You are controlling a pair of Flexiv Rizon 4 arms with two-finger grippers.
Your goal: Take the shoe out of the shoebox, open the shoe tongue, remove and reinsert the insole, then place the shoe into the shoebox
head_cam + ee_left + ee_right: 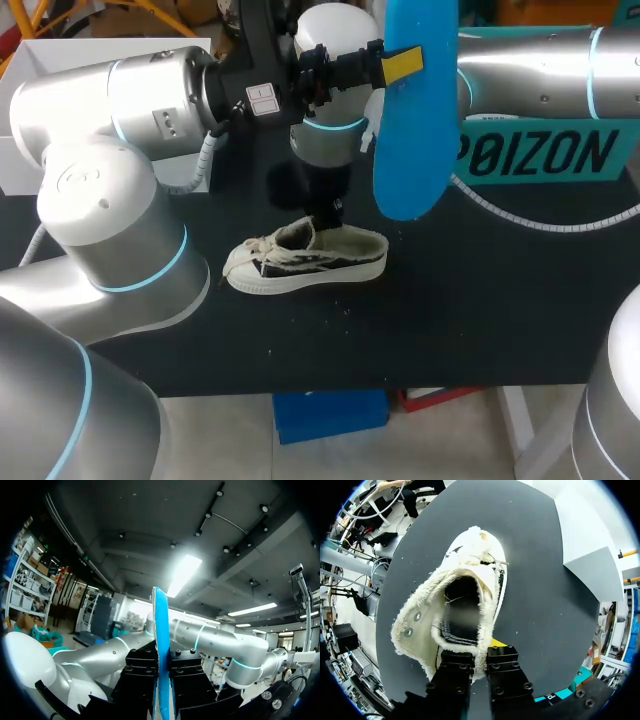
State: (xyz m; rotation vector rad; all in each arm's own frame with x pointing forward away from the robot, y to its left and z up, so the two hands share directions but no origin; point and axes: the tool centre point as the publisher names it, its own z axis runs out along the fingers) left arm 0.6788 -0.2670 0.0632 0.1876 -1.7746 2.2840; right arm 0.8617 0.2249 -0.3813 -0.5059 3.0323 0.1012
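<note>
A cream low-top shoe (305, 262) with a frayed fleecy rim lies on its sole on the black table (480, 320), toe toward the left. My right gripper (325, 210) comes straight down at its middle. In the right wrist view the fingers of that gripper (479, 662) stand close together with a frayed edge of the shoe (465, 595) between them, and the shoe's mouth gapes ahead of them. My left gripper (395, 65) holds the blue insole (415, 120) upright, high above the shoe. The left wrist view shows this gripper (161, 680) shut on the insole's (161, 650) thin edge.
A teal shoebox (540, 155) with large lettering stands at the back right, behind the insole. A white box (25, 150) sits at the back left behind my left arm. Bare black tabletop lies in front of and to the right of the shoe.
</note>
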